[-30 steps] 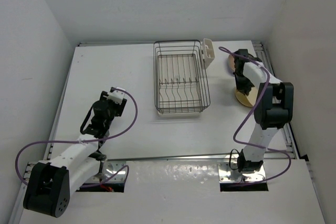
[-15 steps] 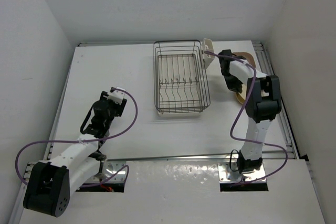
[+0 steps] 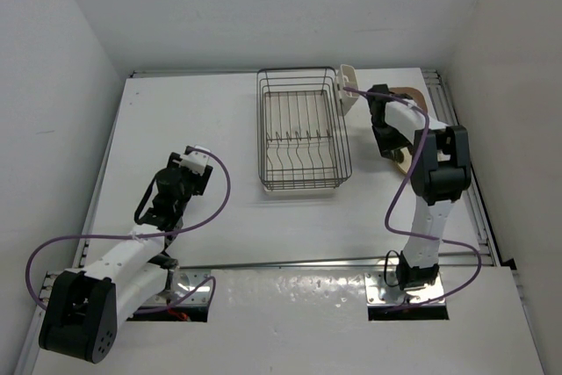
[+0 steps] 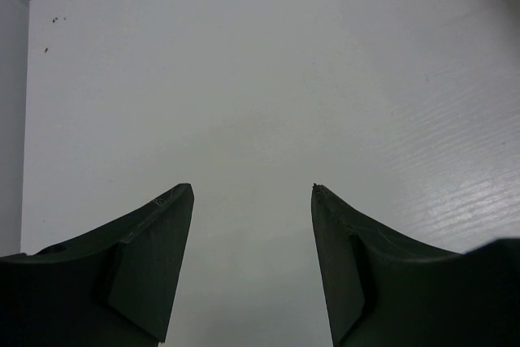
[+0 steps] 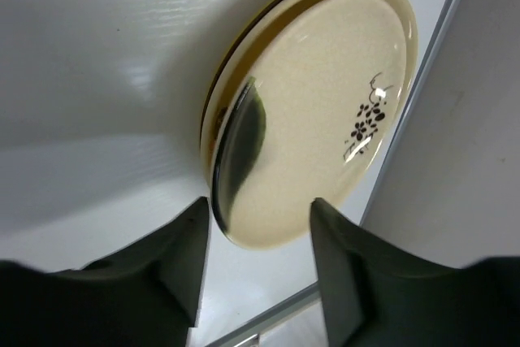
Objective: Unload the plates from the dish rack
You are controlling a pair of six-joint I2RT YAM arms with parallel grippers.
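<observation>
Since a second ago the right arm has moved only slightly over the right part of the white surface [image 3: 219,120], and its claw [image 5: 260,202] has parted. The claw now stands open, gripping nothing, with a finger on either side of the near rim of a thin round cream plate with a small dark flower print [image 5: 325,95]. That plate lies flat on top of a yellow-gold plate [image 5: 213,99], of which only a sliver of rim shows, close against the surface's right edge. In the top view a larger rounded-square pinkish-beige plate [image 3: 413,92] lies near the far right corner, partly hidden by the arm. The rectangular silver wire dish rack [image 3: 343,142] sits toward the middle of the far edge, with a small white plastic cutlery cup [image 3: 348,85] clipped to its far right corner. The left claw [image 4: 252,188] hangs open over bare surface toward the near left, holding nothing.
</observation>
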